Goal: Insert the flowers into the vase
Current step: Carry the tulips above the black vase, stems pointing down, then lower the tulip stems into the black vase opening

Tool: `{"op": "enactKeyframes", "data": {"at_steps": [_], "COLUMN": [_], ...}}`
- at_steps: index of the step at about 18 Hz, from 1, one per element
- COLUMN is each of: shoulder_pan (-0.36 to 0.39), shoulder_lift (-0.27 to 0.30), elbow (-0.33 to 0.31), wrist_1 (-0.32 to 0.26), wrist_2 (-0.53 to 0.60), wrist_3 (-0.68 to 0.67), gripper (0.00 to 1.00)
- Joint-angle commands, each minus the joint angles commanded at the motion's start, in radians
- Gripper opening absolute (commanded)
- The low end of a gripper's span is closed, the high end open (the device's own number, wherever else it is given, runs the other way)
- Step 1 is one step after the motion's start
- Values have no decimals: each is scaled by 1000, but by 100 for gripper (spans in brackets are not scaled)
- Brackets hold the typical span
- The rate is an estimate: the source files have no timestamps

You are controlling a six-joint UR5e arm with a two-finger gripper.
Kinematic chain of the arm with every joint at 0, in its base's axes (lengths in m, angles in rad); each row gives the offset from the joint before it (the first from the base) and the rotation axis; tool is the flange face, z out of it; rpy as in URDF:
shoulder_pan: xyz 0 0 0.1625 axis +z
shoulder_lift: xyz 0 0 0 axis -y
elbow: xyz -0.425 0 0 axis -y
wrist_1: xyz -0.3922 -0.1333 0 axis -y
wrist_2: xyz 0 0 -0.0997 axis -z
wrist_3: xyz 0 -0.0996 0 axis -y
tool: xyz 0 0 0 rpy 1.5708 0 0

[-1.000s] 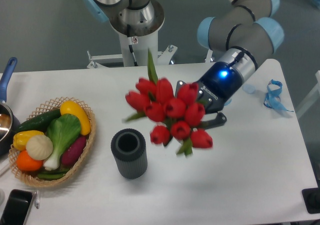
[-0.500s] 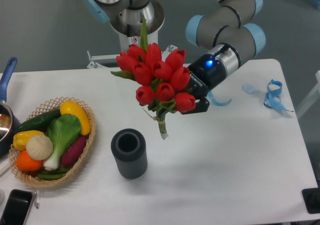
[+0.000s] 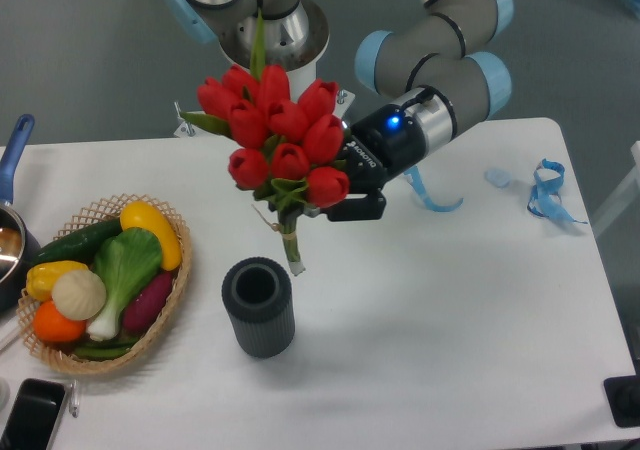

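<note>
Gripper (image 3: 335, 198) partly hidden behind the tulips (image 3: 272, 140), clenched on them, stems pointing down toward the vase (image 3: 259, 307), nearly upright.

Only lettering: a short white brand word on the black body of the gripper (image 3: 335, 198), just behind the claw's fingers, running along the wrist; it reads ROBOTIQ. A small white sticker w/ a red mark sits on the robot base column (image 3: 268, 80), up and left of the claw, illegible. No other text, nos. or signs.
</note>
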State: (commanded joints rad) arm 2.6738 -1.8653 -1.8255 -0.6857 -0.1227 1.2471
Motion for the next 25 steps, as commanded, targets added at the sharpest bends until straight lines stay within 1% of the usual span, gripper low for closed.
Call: {"op": "enactKeyframes", "data": {"at_steps": [7, 10, 14, 16, 18, 20, 25], "shoulder_pan": [-18, -22, -23, -35, -38, -38, -38], "shoulder_lift": [-6, -32, -43, -51, -54, -61, -81], "elbow": [-29, -28, -40, -49, -66, -81, -86], "wrist_1": [-2, 0, -2, 0, 0, 0, -2], "wrist_2": [8, 14, 17, 34, 37, 37, 38], "wrist_3": [2, 6, 12, 14, 40, 99, 114], "gripper": [24, 24, 24, 24, 24, 25, 25]}}
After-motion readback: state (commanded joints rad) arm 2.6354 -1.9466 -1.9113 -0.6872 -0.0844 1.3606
